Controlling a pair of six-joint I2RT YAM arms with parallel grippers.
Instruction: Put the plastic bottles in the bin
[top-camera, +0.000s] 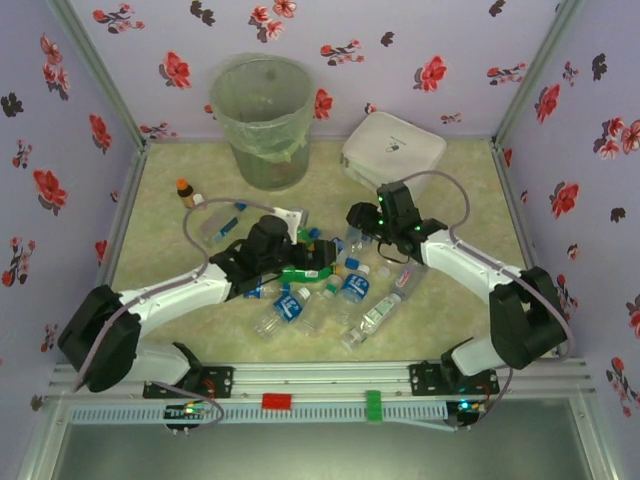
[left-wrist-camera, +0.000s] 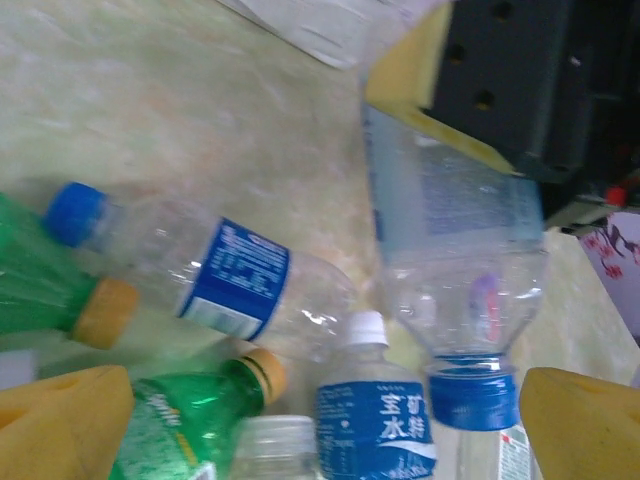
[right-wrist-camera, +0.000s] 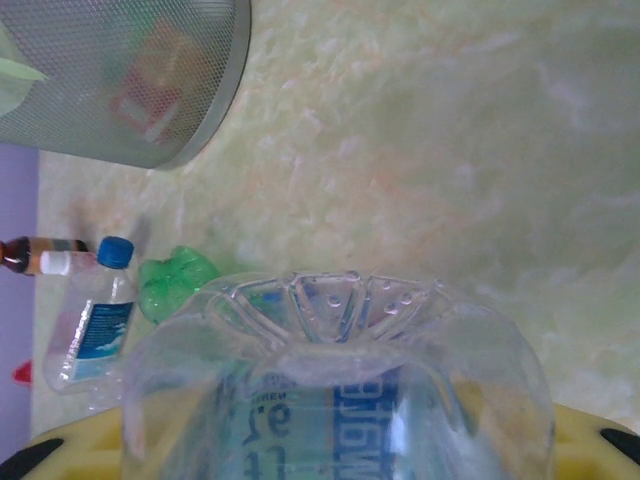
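The bin (top-camera: 262, 120), grey and see-through with a pale green liner, stands at the back left; its mesh wall (right-wrist-camera: 120, 80) appears in the right wrist view. Several plastic bottles (top-camera: 320, 290) lie heaped mid-table. My right gripper (top-camera: 362, 222) is shut on a clear blue-labelled bottle (left-wrist-camera: 455, 250) that hangs cap down, its ribbed base (right-wrist-camera: 340, 330) facing the wrist camera. My left gripper (left-wrist-camera: 320, 430) hovers open over the heap (top-camera: 318, 258), its yellow fingers (left-wrist-camera: 60, 420) spread wide around a white-capped bottle (left-wrist-camera: 375, 410) and a green bottle (left-wrist-camera: 180, 420).
A flat white rounded box (top-camera: 393, 150) sits at the back right. A lone clear bottle (top-camera: 222, 225) and a small brown orange-capped bottle (top-camera: 186, 192) lie left of the heap. Flowered walls close in the table on three sides.
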